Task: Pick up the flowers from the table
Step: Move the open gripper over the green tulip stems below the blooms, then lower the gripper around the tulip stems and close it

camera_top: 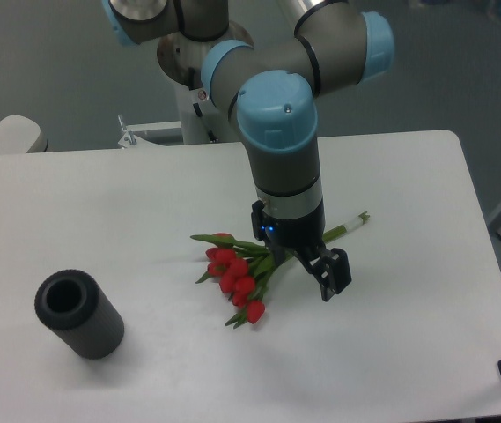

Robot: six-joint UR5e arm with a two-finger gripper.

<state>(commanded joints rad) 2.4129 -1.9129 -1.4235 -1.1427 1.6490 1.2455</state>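
Fingers: gripper (307, 269) apart, I judge, well above the stems mid-frame.
Risk: flowers (237, 280) may slip; thin stems.

1. One robot arm (281, 132), grey with light blue caps on its joints; four blue caps are in view.
2. One gripper (307, 264) at the end of the arm, black, with two jaws; only one jaw shows plainly, the other is mostly hidden.
3. One bunch of flowers (237, 278): roughly seven or eight red buds can be made out, clustered too tightly for an exact count, on green stems gathered into one bundle.
4. One dark grey cylinder (78, 315), hollow, standing upright.
5. One white tabletop (100, 203).
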